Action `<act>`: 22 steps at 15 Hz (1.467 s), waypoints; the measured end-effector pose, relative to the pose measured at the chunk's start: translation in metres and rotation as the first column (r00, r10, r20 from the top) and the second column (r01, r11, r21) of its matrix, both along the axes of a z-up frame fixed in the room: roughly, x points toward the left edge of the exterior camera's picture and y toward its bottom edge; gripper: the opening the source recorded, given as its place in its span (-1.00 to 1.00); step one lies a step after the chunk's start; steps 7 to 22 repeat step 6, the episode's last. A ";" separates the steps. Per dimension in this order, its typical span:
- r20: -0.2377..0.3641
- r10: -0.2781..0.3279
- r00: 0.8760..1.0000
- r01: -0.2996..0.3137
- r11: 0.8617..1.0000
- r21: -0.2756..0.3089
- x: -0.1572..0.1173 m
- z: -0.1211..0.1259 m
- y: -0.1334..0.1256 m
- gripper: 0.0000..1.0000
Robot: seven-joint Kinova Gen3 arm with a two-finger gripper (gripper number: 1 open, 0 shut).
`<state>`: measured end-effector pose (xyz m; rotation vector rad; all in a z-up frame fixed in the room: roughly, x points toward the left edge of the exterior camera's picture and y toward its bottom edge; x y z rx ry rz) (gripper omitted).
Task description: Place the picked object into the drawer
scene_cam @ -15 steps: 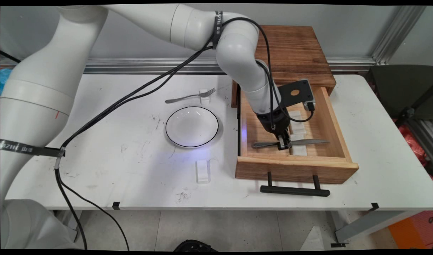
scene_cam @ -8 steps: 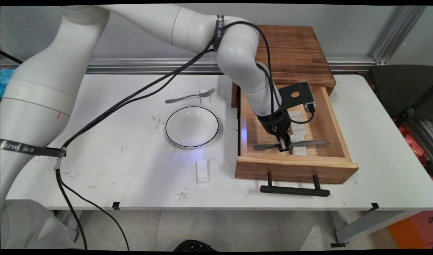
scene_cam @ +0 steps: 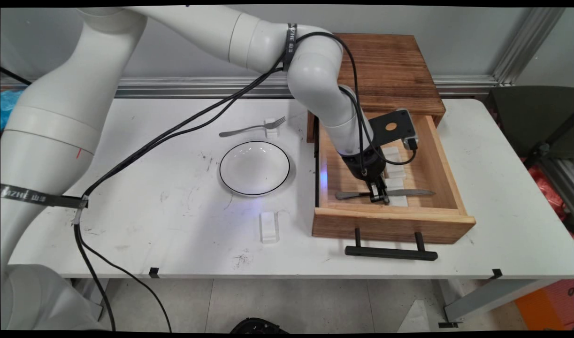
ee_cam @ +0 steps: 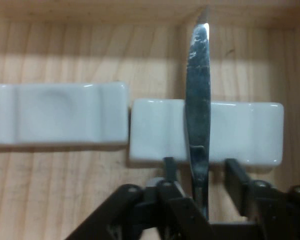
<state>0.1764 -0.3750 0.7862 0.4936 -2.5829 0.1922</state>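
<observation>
black two-finger gripper [scene_cam: 378, 197] down in open wooden drawer [scene_cam: 444, 164], fingers astride silver metal knife [ee_cam: 198, 100] on white ceramic rest [ee_cam: 245, 132], not clamped but free

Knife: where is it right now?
In the main view the knife lies inside the open drawer at the table's right, across a white rest, near the drawer's front wall. The gripper straddles it.
</observation>
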 end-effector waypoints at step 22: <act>-0.014 0.002 1.000 -0.002 1.000 -0.012 -0.002 0.006 -0.004 1.00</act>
